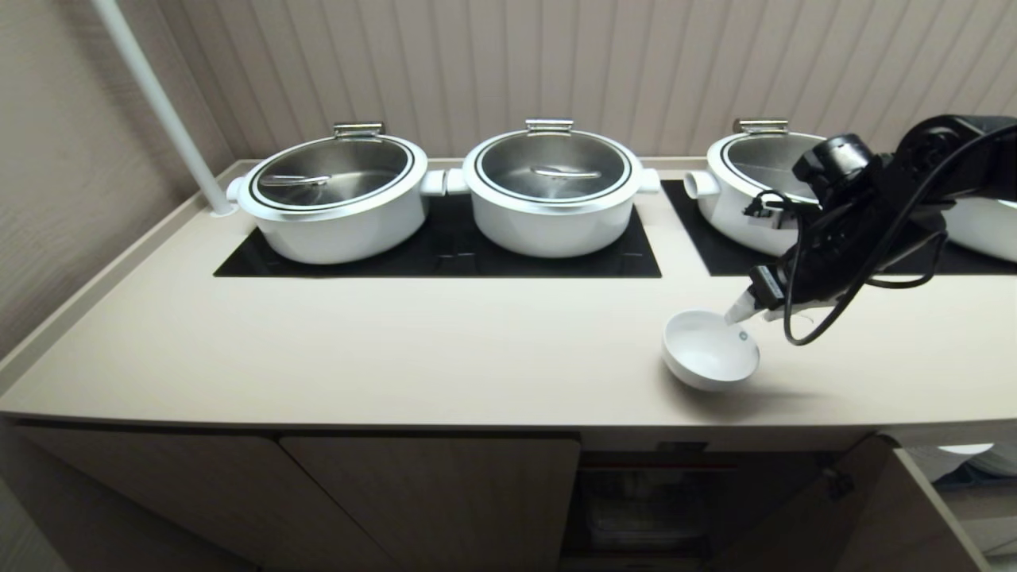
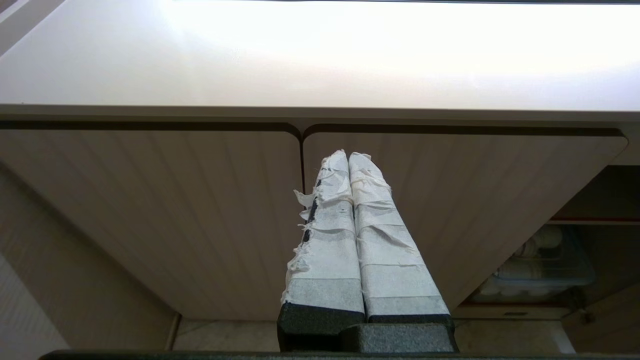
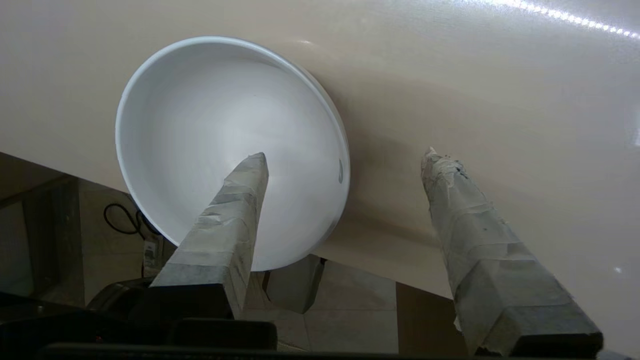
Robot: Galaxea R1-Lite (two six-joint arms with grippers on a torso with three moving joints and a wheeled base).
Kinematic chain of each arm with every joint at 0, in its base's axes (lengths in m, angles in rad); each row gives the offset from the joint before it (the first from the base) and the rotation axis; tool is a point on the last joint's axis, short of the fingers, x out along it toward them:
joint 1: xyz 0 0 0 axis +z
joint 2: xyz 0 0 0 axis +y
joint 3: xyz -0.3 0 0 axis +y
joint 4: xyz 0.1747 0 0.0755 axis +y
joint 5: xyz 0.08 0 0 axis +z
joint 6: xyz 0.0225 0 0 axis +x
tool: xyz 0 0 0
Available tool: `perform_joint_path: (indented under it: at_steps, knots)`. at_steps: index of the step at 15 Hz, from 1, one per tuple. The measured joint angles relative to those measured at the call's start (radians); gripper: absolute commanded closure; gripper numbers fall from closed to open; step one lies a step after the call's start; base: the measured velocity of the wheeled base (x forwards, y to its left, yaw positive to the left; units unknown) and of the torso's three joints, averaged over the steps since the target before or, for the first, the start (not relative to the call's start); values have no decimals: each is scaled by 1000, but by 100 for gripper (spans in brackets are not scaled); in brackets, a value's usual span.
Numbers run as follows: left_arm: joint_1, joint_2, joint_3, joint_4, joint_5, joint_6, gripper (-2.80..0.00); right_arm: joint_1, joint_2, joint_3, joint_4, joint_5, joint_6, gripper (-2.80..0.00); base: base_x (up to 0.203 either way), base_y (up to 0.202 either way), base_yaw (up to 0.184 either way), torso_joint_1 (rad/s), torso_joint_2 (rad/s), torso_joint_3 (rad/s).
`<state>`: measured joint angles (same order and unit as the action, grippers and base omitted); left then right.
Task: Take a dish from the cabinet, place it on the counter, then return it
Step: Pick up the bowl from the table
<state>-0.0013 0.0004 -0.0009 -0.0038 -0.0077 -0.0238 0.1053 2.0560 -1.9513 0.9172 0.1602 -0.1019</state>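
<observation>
**Dish on the bench, right jaws spread over its rim**

We find the dish [image 1: 709, 350] sitting on the bench [image 1: 397, 349], near the front edge and toward the right end, in front of the right-hand hob panel [image 1: 715, 246]. It rests mouth up and upright; being round, it has no long axis to note. A small grey-blue oval mark sits on the inner wall near the rim; we cannot read it. No other writing is legible anywhere we look.

Our right gripper [image 1: 751, 311] reaches in from the right, just behind the dish. Its taped jaws stand apart and grip nothing: in the right wrist view one finger [image 3: 235, 210] lies over the bowl's inside, the other [image 3: 465, 220] outside the rim above bare bench. We cannot tell whether the inner finger touches the ceramic.

Our left gripper [image 2: 348, 165] hangs low in front of the closed ribbed doors of the cabinet [image 2: 150, 210], jaws pressed together and empty.

Behind, four white steel-lidded pots [image 1: 550, 191] stand on the hob glass. Below the dish a cabinet door stands open, showing a red-edged shelf [image 1: 651, 465].
</observation>
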Motion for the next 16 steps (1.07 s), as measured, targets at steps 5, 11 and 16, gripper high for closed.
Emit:
perform_joint_path:
  at_steps: [5,11,16]
  knots:
    - [0,0,0,0,0,0,0,12,5,1,1,-4,0,-280,0,0,0,0,0,0]
    - [0,0,0,0,0,0,0,31,42,6,1,-75,3,-280,0,0,0,0,0,0]
    - [0,0,0,0,0,0,0,40,70,8,-26,-75,7,-280,0,0,0,0,0,0]
